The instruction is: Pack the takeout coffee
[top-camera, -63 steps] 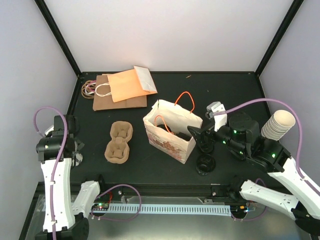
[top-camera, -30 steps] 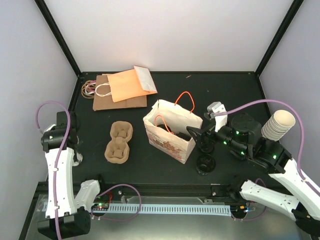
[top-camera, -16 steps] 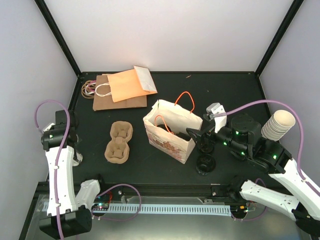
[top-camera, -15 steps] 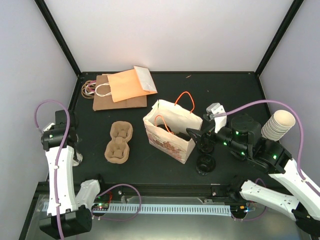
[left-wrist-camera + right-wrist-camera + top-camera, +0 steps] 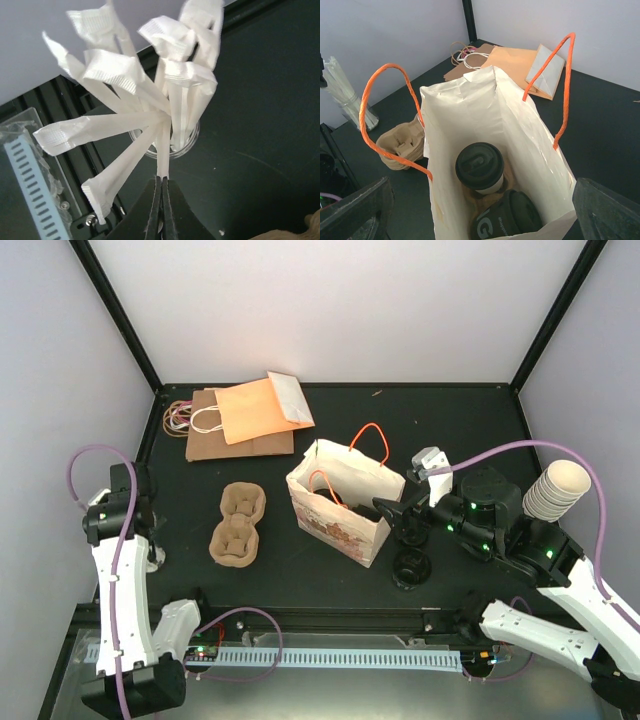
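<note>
Takeout coffee [image 5: 481, 172]: cream paper cup with a dark lid, upright inside the white bag [image 5: 470, 115] beside a second lidded cup [image 5: 512, 217]. Probably light, thin-walled, crushable and spill-prone; best gripped round the wall below the lid. Right pincer [image 5: 400, 520] gapes wide at the bag mouth. Left pincer [image 5: 161, 197] pinches a wrapped straw [image 5: 162, 145] in the jar [image 5: 187, 145].

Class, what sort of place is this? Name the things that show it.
Probably a robot test booth staged as a takeout counter: plain walls around a black table, a paper bag holding lidded cups, wrapped straws in a jar.
</note>
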You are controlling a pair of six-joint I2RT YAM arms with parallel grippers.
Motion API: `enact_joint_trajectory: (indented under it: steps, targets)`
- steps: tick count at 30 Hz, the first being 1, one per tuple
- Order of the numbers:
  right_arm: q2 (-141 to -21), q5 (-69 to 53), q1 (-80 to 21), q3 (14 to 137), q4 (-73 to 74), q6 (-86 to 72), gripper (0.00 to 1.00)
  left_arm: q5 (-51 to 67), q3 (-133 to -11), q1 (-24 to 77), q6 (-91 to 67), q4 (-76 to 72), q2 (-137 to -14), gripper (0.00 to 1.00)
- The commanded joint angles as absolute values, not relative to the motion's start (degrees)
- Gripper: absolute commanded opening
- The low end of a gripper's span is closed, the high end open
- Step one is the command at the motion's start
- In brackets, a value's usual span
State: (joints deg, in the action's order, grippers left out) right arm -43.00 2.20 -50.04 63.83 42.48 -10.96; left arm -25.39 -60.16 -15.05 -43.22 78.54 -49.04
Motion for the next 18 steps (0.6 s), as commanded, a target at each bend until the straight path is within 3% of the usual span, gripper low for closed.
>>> enact_joint_trajectory:
  steps: [1,18]
  targets:
    - [-42.46,1.15,-49.81,64.17,42.53,-10.5,1.0,-25.07,-61.92,-15.48,-44.57,80.43,-48.25,0.02]
    - [-43.05,-0.23,-49.82,64.34,42.01,-10.45,1.0,-18.85,-75.57,-15.48,-44.58,88.87,-47.65,0.02]
